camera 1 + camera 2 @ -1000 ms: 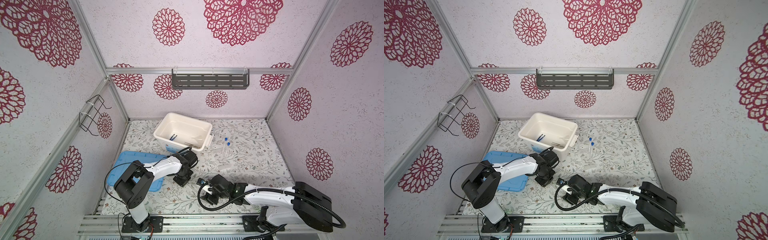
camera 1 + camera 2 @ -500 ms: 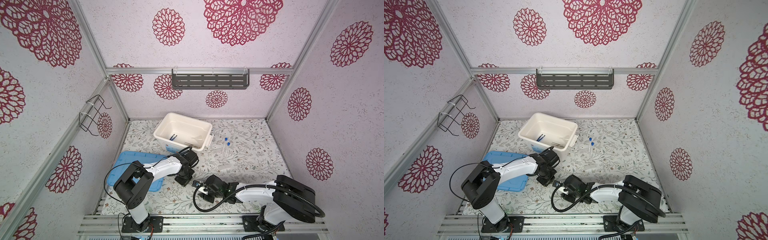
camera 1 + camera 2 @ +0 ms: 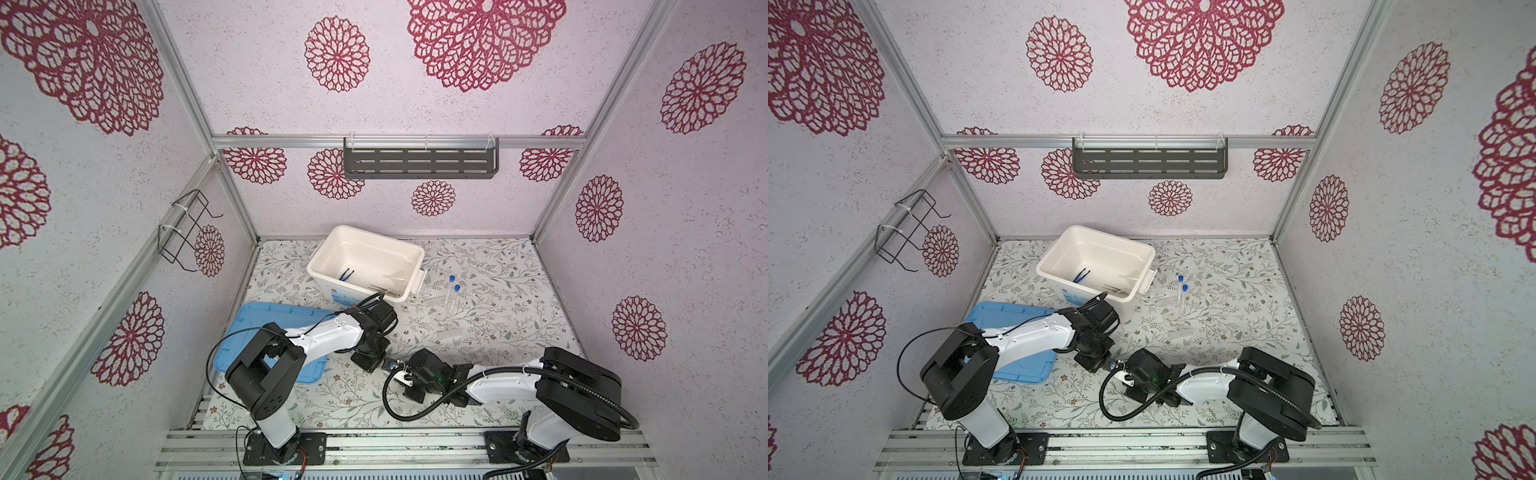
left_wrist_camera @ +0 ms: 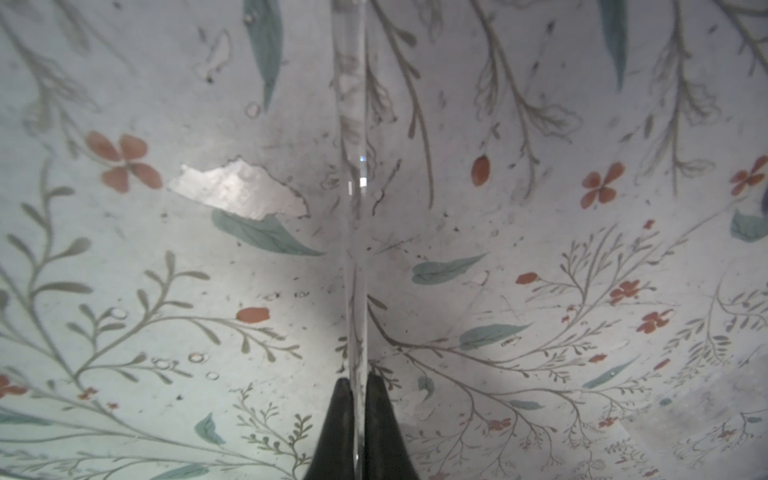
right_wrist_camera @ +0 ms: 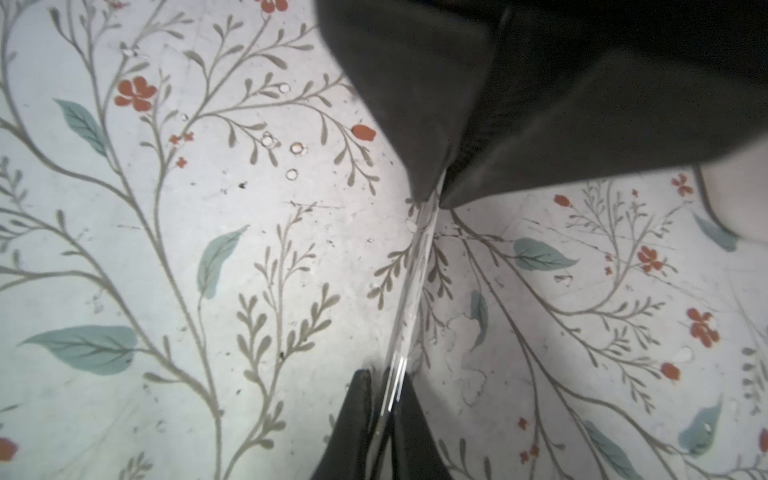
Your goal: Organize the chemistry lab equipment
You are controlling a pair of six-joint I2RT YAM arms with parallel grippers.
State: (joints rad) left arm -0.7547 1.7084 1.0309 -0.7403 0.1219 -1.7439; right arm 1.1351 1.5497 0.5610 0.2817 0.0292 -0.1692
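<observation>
Right end effector moved in, pinching clear rod; box label illegible.

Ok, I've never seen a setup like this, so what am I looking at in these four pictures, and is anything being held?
These are two robot arms bolted at the front of a flowery table. Two pictures come from one camera pair high above, looking down. The other two come from a small camera on each arm's wrist, looking along its end effector, the pincer at the tip. On the table sit a white box with blue tweezers inside, a blue lid, and two blue-capped tubes. The left end effector and right end effector meet near the front, both closed on the same thin clear rod.
</observation>
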